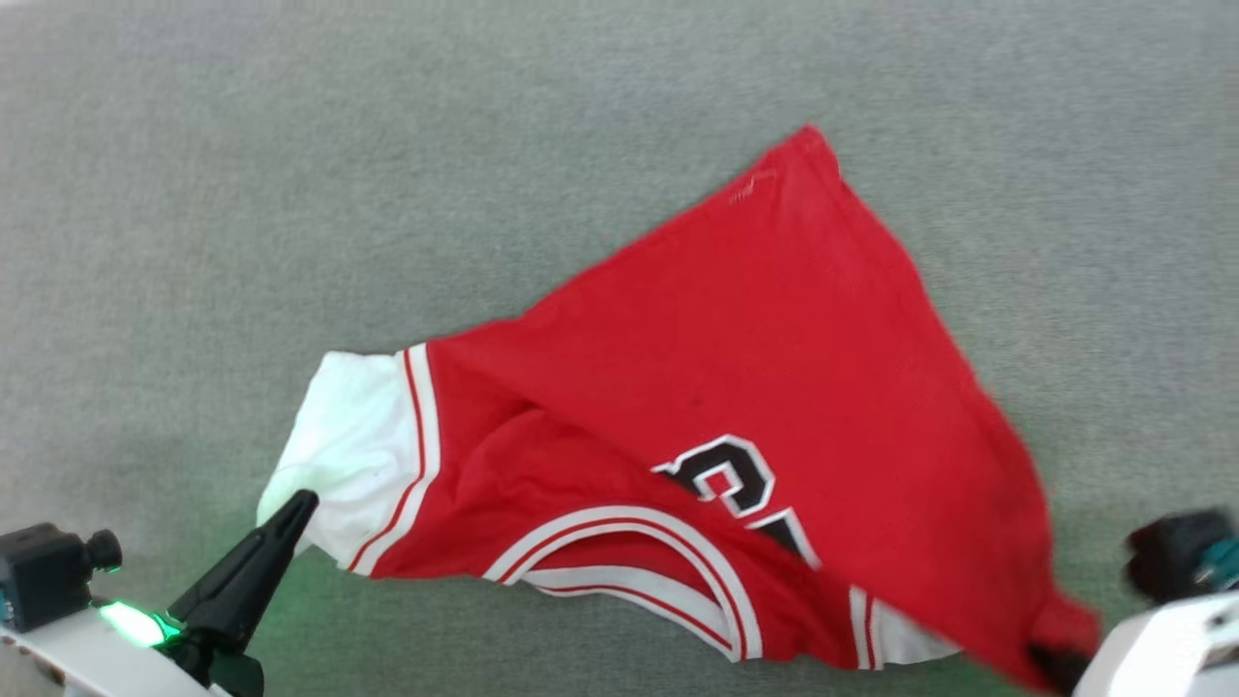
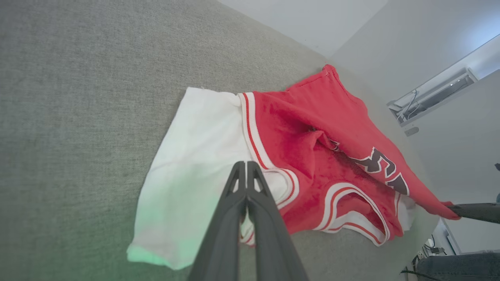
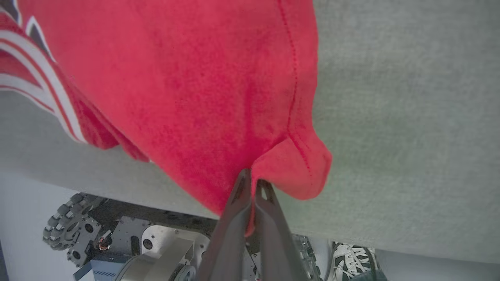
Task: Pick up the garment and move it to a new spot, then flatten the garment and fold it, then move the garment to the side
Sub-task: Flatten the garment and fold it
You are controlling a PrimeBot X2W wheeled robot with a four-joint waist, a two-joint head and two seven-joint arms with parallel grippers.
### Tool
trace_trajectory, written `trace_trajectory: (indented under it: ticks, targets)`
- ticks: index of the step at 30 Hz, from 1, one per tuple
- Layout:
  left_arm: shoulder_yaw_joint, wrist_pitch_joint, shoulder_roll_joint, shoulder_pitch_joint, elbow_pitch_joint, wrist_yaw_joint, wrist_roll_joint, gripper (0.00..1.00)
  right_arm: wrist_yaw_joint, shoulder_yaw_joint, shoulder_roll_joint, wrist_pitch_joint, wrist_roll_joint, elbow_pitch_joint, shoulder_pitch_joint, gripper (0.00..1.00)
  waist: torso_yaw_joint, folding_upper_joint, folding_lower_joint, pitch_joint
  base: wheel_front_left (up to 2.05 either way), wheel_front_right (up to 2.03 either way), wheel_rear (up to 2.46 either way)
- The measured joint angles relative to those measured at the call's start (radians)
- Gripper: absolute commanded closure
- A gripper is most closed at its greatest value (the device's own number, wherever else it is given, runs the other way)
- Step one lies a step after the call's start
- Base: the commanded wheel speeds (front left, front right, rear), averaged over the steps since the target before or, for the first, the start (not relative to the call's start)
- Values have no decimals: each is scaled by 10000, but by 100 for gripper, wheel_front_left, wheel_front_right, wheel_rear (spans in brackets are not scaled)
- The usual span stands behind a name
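A grey cloth-covered table (image 1: 290, 145) is seen under everything. The garment (image 1: 774, 339) is spread on it, crumpled and not flat, in the near right part of the head view, with one red corner pointing away from the robot. Black lettering with a white outline is partly hidden in a fold. Its white sleeve (image 1: 348, 436) lies on the near left side.

The right gripper (image 3: 250, 175) is closed, and the red hem corner of the garment is pinched between its fingers at the near edge of the table. The left gripper (image 2: 247, 164) is pressed together over the white sleeve; whether cloth is caught there cannot be told.

Below the table edge, the wheeled base (image 3: 62, 230) and a shoe (image 3: 353, 259) are seen.
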Motion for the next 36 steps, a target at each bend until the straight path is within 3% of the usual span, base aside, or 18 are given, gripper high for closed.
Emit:
trace_trajectory:
  ticks: [5,11,12,13,14,19,24,28,31,36]
  targets:
    - [79,0,44,75,25,0,12,100,0,972,132,-648,-121,336,913,100,-234,0,0,-132,0,0,0]
    - [-36,0,159,86,234,0,104,100,0,1592,138,-1559,-341,1141,931,100,-314,0,0,-122,0,0,0]
    - [-111,0,196,88,288,0,128,100,0,1624,127,-1837,-466,1223,868,67,-319,0,0,-110,0,0,0]
    - [-159,0,222,96,326,0,169,100,0,1666,115,-2006,-575,1327,779,25,-323,0,0,-95,0,0,0]
    - [-186,0,226,95,357,0,182,100,0,1714,104,-2102,-589,1411,742,0,-325,0,0,-81,0,0,0]
    - [-226,0,222,111,437,0,215,100,0,1668,165,-2383,-240,934,802,0,-296,0,1,-27,0,0,0]
    - [-134,0,123,107,370,0,299,100,0,1124,291,-1850,261,-727,596,0,-159,0,0,65,0,0,0]
    - [-113,0,69,5,226,0,366,100,0,545,305,-1281,-48,-1404,-970,0,8,0,1,242,0,0,0]
    - [-182,0,6,-160,94,0,445,100,0,510,284,-955,-554,-1028,-2608,0,143,0,0,439,0,0,0]
    - [-568,0,-33,-534,40,0,571,100,0,997,274,-796,-1580,966,-5266,0,385,0,0,856,0,0,0]
